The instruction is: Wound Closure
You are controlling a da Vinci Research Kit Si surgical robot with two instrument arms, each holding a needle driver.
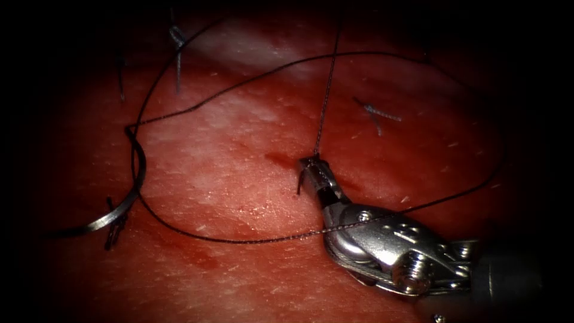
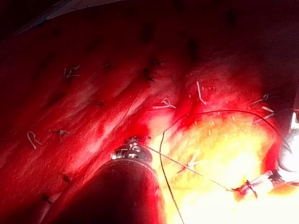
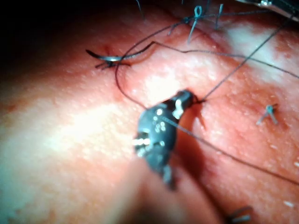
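The curved needle (image 1: 119, 210) lies on the tissue (image 1: 239, 125) far left of the right tool, held by neither tool; its tip end fades into shadow, so I cannot tell if it is in the tissue. In the right wrist view the needle (image 3: 110, 59) lies beyond that tool. Dark thread (image 1: 239, 240) runs from the needle's tail in wide loops. My right tool (image 1: 312, 170) comes from lower right, its jaws shut on a taut strand (image 1: 327, 84) that rises out of view. In the left wrist view that strand (image 2: 187, 168) runs straight from my left tool (image 2: 133, 150) to the right tool (image 2: 247, 189).
Tied stitches with short cut ends stand at top left (image 1: 177, 42), at right (image 1: 376, 111) and under the needle (image 1: 112, 230). A small red mark (image 1: 278, 159) sits just left of the right tool's jaws. Red fluid wets the tissue. One thread loop crosses the right tool's wrist (image 1: 359, 222).
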